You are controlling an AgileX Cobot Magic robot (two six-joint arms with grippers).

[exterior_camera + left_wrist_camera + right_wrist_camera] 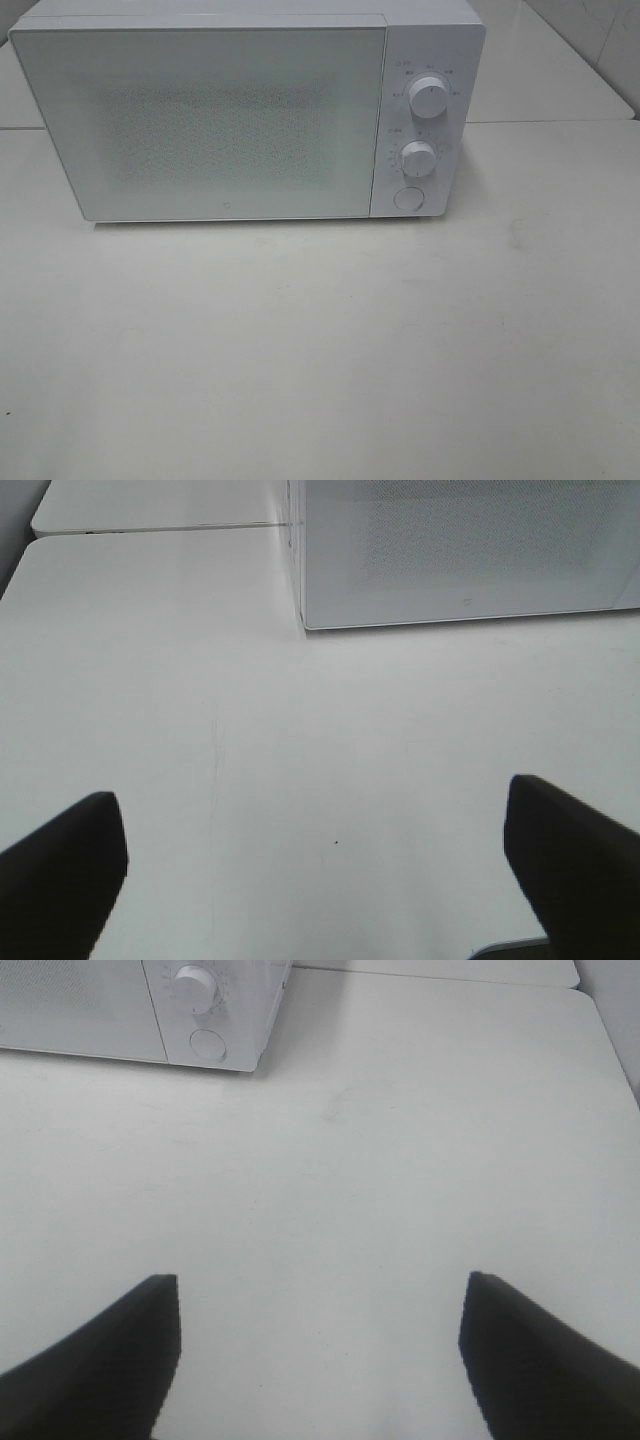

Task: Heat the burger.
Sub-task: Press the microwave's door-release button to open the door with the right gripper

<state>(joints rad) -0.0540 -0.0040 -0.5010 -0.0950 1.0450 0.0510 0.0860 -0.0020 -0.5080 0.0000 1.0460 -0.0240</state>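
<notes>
The burger is out of view in every frame. A white microwave (240, 110) stands at the back of the table with its door shut; it also shows in the left wrist view as the microwave (460, 550) and in the right wrist view as the microwave (130, 1005). My left gripper (315, 865) hangs open over bare tabletop in front of the oven's left corner, nothing between its fingers. My right gripper (320, 1345) is open too, above the table to the right of the oven. Neither arm shows in the exterior high view.
The microwave panel carries an upper dial (428, 98), a lower dial (418, 157) and a round button (407, 198). A white table (320, 350) spreads in front. A seam to a second tabletop (550, 122) runs behind, on the right.
</notes>
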